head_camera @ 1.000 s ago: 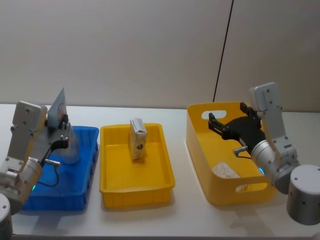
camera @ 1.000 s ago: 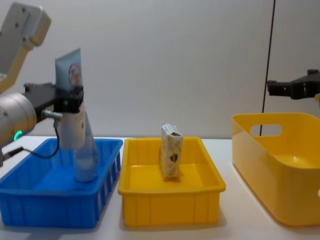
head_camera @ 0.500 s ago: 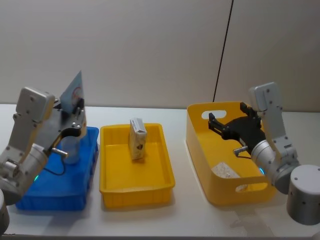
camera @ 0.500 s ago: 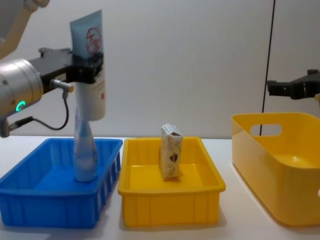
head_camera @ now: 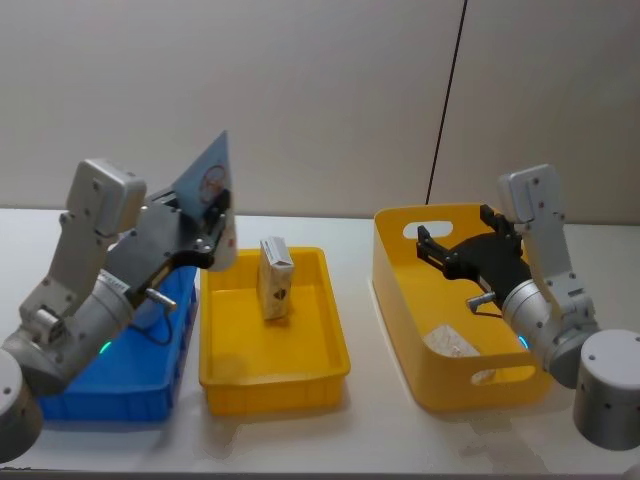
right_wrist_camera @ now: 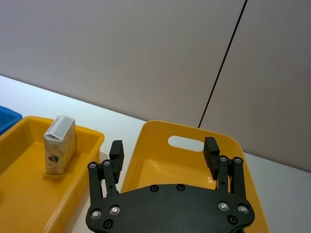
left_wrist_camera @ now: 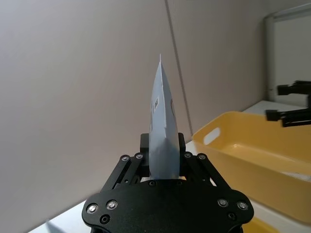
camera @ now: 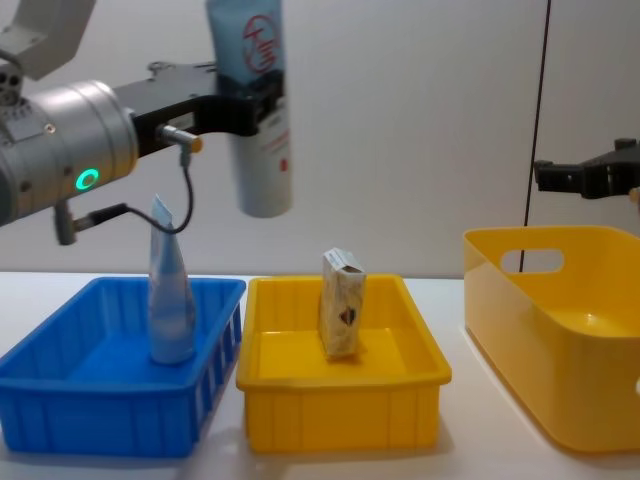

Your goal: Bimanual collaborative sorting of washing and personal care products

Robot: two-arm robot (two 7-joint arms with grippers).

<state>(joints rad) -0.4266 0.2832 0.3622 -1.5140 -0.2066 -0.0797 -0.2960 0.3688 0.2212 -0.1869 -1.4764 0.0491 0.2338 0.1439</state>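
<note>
Just now the left jaws had carried the red-logo squeeze tube (camera: 258,100) up and out of the blue bin (camera: 100,410). A second earlier the tube had hung low over that bin. The jaws were clamped across its middle, crimped end up and cap end down. It hung well clear of everything beneath, roughly over the edge where the blue bin met the shallow yellow tray (camera: 340,415).

Below the left jaws and back toward the arm, a second pale-blue tube (camera: 170,310) stood upright in the blue bin, unmoved. Below and just beyond them, the small cream carton (camera: 342,303) stood upright in the tray.

Farther across, the right jaws were spread wide and held nothing. They hovered over the deep yellow handled bin (camera: 560,330) exactly as before, with a pale packet (head_camera: 450,342) lying on the bin floor beneath them.

The lift looked finished and the transfer under way. The tube seemed bound either for the tray or for a handover to the waiting right jaws, though which I could not tell.
</note>
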